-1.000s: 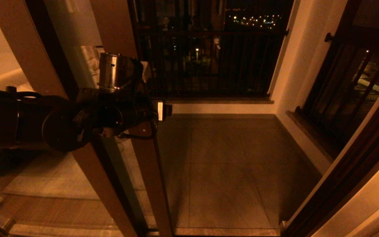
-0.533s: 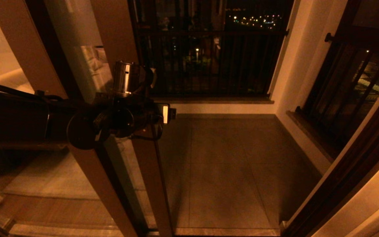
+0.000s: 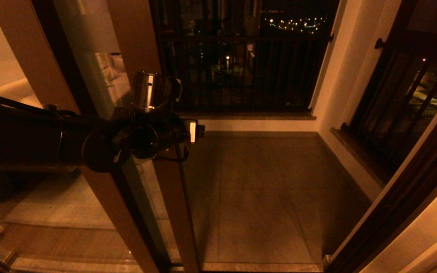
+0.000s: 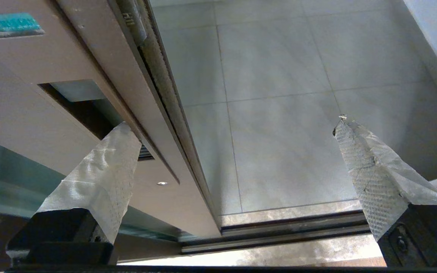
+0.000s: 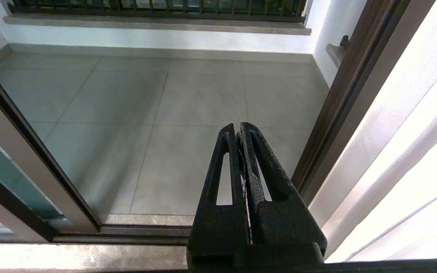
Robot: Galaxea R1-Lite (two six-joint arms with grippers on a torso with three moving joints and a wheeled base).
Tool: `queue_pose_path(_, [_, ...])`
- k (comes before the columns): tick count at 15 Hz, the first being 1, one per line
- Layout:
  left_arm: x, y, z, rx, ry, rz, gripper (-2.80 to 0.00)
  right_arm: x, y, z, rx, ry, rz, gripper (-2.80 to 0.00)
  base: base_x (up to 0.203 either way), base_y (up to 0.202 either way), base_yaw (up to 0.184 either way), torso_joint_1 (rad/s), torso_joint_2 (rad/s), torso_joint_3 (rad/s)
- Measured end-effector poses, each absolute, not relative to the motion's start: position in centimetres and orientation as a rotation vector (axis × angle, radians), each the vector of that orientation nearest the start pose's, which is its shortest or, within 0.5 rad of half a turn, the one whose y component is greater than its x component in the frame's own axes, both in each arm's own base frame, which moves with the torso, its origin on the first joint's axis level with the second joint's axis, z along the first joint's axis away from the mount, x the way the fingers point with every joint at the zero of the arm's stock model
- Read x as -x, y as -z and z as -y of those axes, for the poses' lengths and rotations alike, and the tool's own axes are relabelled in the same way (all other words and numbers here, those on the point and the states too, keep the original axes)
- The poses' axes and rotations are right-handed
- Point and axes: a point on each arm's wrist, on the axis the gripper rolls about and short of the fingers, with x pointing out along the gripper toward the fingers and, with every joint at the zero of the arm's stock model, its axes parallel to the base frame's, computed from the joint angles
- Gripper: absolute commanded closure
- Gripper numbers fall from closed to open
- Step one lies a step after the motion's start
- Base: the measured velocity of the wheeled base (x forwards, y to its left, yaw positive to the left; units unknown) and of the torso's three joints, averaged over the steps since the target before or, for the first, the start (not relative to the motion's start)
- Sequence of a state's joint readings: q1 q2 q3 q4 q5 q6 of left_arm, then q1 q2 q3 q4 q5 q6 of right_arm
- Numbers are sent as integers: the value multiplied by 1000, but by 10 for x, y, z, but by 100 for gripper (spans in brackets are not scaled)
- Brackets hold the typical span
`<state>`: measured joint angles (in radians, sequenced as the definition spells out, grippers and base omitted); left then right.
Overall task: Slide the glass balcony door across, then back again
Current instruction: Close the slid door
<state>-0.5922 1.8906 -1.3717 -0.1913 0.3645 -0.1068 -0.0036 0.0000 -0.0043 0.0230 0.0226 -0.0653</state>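
The glass balcony door (image 3: 85, 26) stands at the left, with a frosted band on the pane and a dark brown stile (image 3: 173, 212) at its leading edge. My left arm reaches across from the left to that stile at mid height. In the left wrist view my left gripper (image 4: 234, 123) is open and straddles the stile (image 4: 70, 57). One taped finger (image 4: 101, 178) lies against the recessed pull slot (image 4: 78, 102), while the other finger (image 4: 374, 170) hangs free over the floor. My right gripper (image 5: 239, 127) is shut on nothing, well above the sill, out of the head view.
The black-barred balcony railing (image 3: 241, 68) closes the far side, and a second railing (image 3: 412, 94) runs along the right. Tiled balcony floor (image 3: 264, 197) fills the opening. The floor track (image 4: 279, 231) crosses the threshold. A fixed brown frame (image 3: 404, 189) and a pale curtain (image 5: 412, 151) bound the right.
My left arm has shifted a little to the right, and the door's stile has moved slightly right with it. Most of that happened in the first half second.
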Motion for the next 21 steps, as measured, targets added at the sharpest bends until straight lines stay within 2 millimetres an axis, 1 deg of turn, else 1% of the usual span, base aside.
queue_pose_path(13, [-312,-230,217,-51,252,-303,-280,23,-74,-1,65,-20,-18,0,0,0,0,0,0,0])
queue_pose_path(19, [-309,-222,226,-63,267,-318,-280,23,-74,-1,65,-20,-18,0,0,0,0,0,0,0])
queue_pose_path(21, [-308,-223,227,-44,277,-280,-280,23,-74,-1,65,-20,-18,0,0,0,0,0,0,0])
